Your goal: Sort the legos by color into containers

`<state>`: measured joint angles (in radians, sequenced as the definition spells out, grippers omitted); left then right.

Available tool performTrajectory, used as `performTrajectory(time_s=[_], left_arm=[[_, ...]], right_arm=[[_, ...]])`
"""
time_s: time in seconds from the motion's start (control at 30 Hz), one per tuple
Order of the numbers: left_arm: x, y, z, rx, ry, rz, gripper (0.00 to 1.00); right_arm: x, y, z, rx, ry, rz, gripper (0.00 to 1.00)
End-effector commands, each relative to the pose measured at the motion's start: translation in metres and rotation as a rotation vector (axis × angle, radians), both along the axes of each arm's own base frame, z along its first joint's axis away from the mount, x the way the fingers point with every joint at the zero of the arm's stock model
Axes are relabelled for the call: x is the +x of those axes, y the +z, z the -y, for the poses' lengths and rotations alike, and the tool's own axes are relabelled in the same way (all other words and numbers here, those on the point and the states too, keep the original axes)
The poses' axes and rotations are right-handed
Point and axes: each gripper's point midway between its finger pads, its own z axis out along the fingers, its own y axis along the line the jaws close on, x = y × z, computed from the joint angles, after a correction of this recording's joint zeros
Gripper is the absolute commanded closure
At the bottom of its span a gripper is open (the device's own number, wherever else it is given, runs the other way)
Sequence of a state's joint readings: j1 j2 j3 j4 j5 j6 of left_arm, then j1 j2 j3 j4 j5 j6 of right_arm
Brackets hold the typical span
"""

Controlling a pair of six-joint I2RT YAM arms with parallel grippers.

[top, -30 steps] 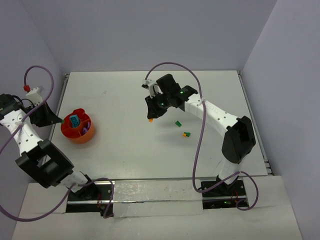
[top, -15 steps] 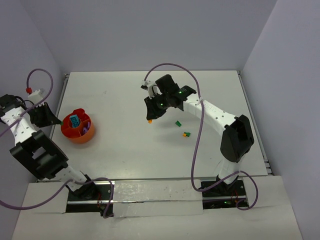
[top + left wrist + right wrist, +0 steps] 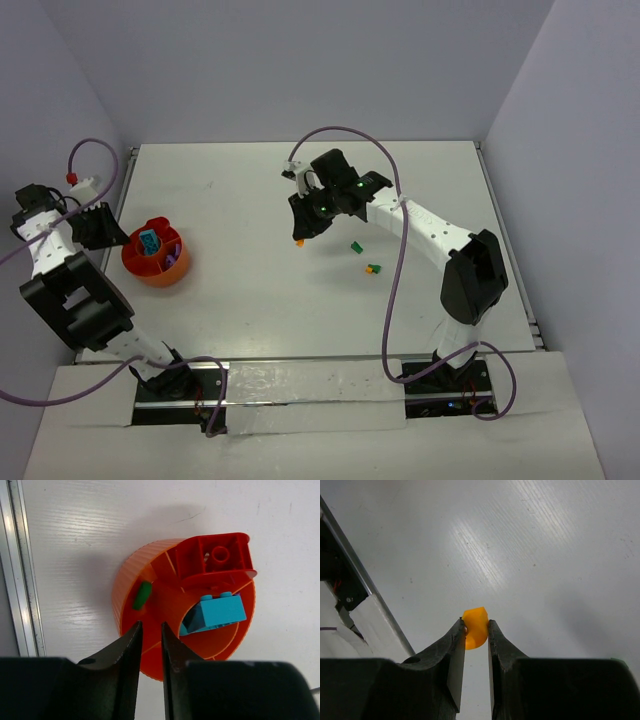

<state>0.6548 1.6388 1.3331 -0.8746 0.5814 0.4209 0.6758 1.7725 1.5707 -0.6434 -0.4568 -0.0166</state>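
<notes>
one orange bowl (image 3: 125, 595) and at least seven bricks (image 3: 220, 611).

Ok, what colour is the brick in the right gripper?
Orange-yellow brick pinched in the right gripper; the right wrist view shows it best.

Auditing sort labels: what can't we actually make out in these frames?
Left wrist: the near side of the orange bowl is covered by the body of the left gripper; the purple brick seen from above is out of sight there.
Top external: the green-and-orange piece is too small; one brick or two, cannot tell.
Right wrist: the orange brick is partly hidden between the fingers of the right gripper; full shape unclear.
</notes>
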Motion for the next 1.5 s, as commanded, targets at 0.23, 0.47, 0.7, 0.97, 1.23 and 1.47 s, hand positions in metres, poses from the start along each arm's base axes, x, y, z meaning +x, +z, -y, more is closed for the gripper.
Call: performTrajectory(time_s=[0.23, 0.47, 0.7, 0.97, 1.23, 1.47], left_arm=[[0.01, 0.016, -0.004, 0.044, -0.015, 0.074, 0.48], [0.036, 0.092, 0.011, 0.08, -0.089, 0.27, 0.43], [0.052, 0.145, 0.078, 0.179, -0.256, 0.419, 0.42], [0.017, 0.142, 0.226, -0.084, -0.447, 0.522, 0.41], [-0.036, 0.119, 0.33, -0.248, -0.604, 0.422, 0.39], [-0.037, 0.111, 0.36, -0.336, -0.594, 0.34, 0.39]], right_arm=[[0.012, 0.005, 0.004, 0.022, -0.023, 0.016, 1.0], [0.028, -0.007, 0.045, -0.024, -0.131, 0.013, 1.0], [0.024, -0.037, 0.076, -0.121, -0.18, 0.019, 1.0], [0.011, 0.007, 0.023, 0.237, -0.209, -0.3, 1.0], [0.016, 0.019, -0.012, 0.444, -0.444, -0.585, 1.0], [0.007, 0.005, -0.028, 0.409, -0.529, -0.691, 1.0]])
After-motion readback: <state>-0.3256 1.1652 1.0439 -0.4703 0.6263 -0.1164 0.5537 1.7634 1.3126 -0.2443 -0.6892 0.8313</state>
